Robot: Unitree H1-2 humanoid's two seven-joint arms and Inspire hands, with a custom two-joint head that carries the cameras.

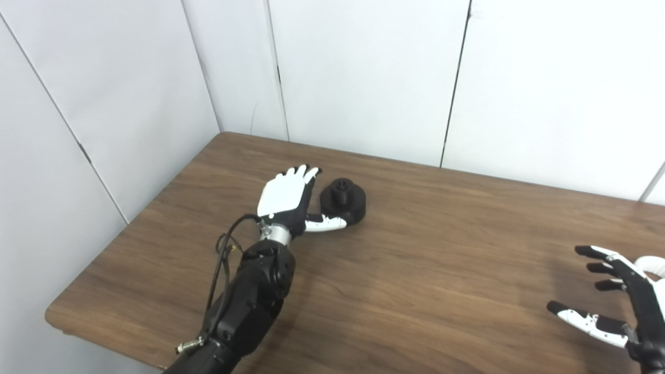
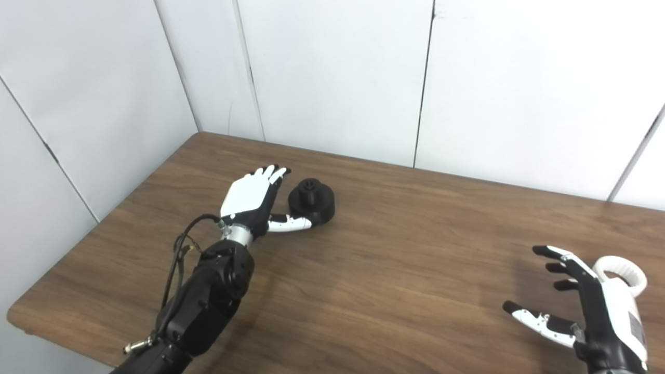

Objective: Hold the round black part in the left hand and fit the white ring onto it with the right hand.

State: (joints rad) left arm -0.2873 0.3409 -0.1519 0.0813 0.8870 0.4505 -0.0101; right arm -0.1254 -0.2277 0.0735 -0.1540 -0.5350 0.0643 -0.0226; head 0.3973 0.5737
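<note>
The round black part stands on the table, a short knob on its top. My left hand is right beside it on its left, open, with the fingers stretched past it and the thumb lying along its near side. The white ring lies flat near the table's right end. My right hand hovers in front of and partly over the ring, open with fingers spread and nothing in it.
The brown wooden table has its left edge and near left corner close to my left arm. White wall panels rise behind the table and along its left side.
</note>
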